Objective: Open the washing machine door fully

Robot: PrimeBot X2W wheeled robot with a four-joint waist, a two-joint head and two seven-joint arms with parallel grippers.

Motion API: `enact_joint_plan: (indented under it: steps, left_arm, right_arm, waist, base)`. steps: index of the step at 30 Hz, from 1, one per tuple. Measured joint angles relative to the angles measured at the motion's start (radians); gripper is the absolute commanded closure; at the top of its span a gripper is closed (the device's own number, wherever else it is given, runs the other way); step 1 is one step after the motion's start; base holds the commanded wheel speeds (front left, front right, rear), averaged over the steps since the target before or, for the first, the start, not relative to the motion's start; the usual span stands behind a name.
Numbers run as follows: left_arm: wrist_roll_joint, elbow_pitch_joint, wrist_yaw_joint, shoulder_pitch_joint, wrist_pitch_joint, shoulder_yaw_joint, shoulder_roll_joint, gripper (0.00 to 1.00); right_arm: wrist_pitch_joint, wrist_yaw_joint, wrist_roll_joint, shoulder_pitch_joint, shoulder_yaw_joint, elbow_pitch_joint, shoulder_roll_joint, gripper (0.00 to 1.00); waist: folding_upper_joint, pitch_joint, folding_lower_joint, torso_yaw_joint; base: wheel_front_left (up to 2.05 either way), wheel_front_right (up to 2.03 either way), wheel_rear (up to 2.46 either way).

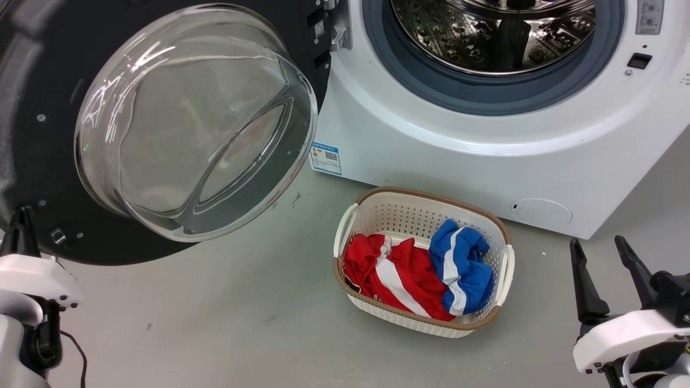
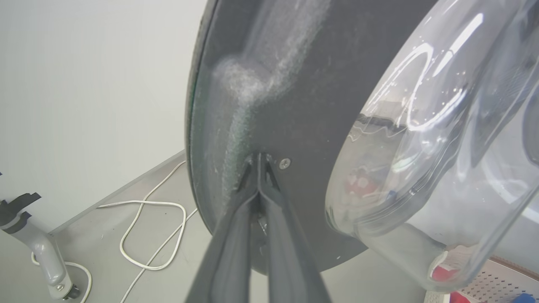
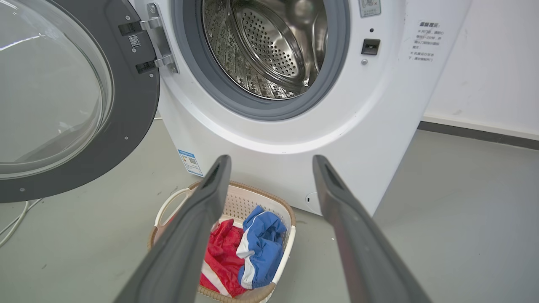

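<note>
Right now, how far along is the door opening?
Done: door stands wide, drum exposed. In hand: left end effector, shut, pressed against the door's inner face near its rim. Left: maybe a final push; hinge stop unclear. Idle: right end effector, open.

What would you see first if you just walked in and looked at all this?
The big round door with its bulging glass bowl, swung wide open on the left of the white washing machine, grabs the eye first. Next comes the basket on the floor in front of the machine, with bright red and blue clothes in it. The left pincer, shut, has its tips at the door's black inner face.
</note>
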Motion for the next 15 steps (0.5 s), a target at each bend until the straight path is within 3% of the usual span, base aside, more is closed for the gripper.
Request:
enact_joint_plan:
  steps: [7,15]
  left_arm:
    - [0.03,-0.002,0.005,0.013,-0.012,-0.006,-0.036,1.0]
    - [0.105,-0.148,0.042,0.144,-0.014,-0.06,-0.097,1.0]
  right_arm:
    - [-0.013,0.0,0.003,0.004,-0.003,0.024,0.01,0.0]
    - [-0.027,0.0,0.006,0.042,-0.007,0.05,0.034,0.0]
  waist:
    - [0.0,-0.035,0.0,-0.003]
    - [0.0,-0.119,0.0,-0.002]
  base:
    - [0.0,0.0,0.0]
    - [0.0,0.0,0.0]
